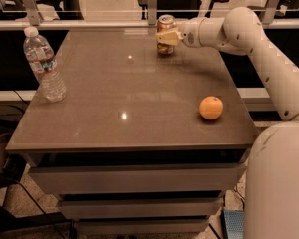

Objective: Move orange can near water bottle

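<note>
Three things on a brown table (124, 133).
Nearest, at right, an orange fruit (211, 107); farther left, the water bottle (44, 63) stands upright; farthest, the orange can (164, 24) at the back edge, the gripper (169, 37) against it, hold unclear.

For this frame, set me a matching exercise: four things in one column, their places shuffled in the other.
Things:
1. orange can
2. water bottle
3. orange fruit
4. claw

Places:
A. upright by the left edge of the table
B. front right of the table
C. far edge, about mid-width
D. on the arm reaching in from the right, at the can

Pairs: 1-C, 2-A, 3-B, 4-D.
</note>
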Robot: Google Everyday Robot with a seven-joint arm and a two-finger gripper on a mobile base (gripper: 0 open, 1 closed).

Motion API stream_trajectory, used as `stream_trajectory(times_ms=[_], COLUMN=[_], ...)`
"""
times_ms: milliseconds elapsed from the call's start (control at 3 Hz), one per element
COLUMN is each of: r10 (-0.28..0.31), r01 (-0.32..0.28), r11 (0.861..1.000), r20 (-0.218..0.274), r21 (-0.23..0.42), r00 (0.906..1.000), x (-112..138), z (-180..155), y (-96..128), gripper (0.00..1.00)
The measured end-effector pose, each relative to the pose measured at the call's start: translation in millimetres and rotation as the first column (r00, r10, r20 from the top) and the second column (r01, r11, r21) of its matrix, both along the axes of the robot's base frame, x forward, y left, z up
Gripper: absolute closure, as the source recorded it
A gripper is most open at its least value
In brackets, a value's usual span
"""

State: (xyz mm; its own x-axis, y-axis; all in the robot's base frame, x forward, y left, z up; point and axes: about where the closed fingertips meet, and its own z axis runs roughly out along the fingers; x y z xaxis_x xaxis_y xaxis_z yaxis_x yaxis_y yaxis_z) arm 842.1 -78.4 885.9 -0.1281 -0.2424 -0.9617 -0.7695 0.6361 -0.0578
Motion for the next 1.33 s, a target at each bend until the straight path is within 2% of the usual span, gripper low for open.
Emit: stream_trajectory(times_ms=[333,667,1000,1333], r10=[0.026,0.138,0.293,0.431], r01=[-0.026,-0.136,-0.288,-0.424], r11=[0.999,0.985,0.947,0.894], r20=[-0.008,-0.014,-0.022,-0.015], r21=[0.043,0.105,0.141,0.142], r00=[0.9996,0.9903,0.9558,0.9024], x=[-10.6,-40.1,-84.2,-130.4], z=[11.3,33.7,50.6,65.6], y=[0.5,25.5,66.8,111.6], gripper=[0.88,1.0,1.0,1.0])
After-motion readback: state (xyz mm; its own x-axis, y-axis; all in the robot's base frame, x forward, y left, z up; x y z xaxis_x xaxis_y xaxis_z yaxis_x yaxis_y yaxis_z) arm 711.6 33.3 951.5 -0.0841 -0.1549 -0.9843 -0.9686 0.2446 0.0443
